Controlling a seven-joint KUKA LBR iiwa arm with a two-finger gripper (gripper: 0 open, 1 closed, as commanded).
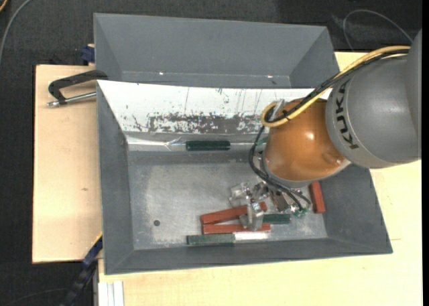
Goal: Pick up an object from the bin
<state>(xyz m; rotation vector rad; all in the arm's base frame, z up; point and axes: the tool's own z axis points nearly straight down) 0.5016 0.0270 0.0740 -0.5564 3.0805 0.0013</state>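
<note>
Gripper sits low in the bin, right of the middle of the floor and close to the near wall, under the arm's orange cover. Whether it is apart, together or clamped on anything cannot be told, since the cover and cables crowd over it. Its tip is down among a small cluster of flat bars. A red bar lies just to its left, angled toward it, and the bar's right end meets the gripper's metal. A second red bar lies just nearer the near wall, with a short white strip at its right end. A short green bar lies just to the gripper's right. A long green bar lies along the foot of the near wall. Another red bar stands apart by the right wall. Well away, a dark green bar lies at the foot of the far wall.
</note>
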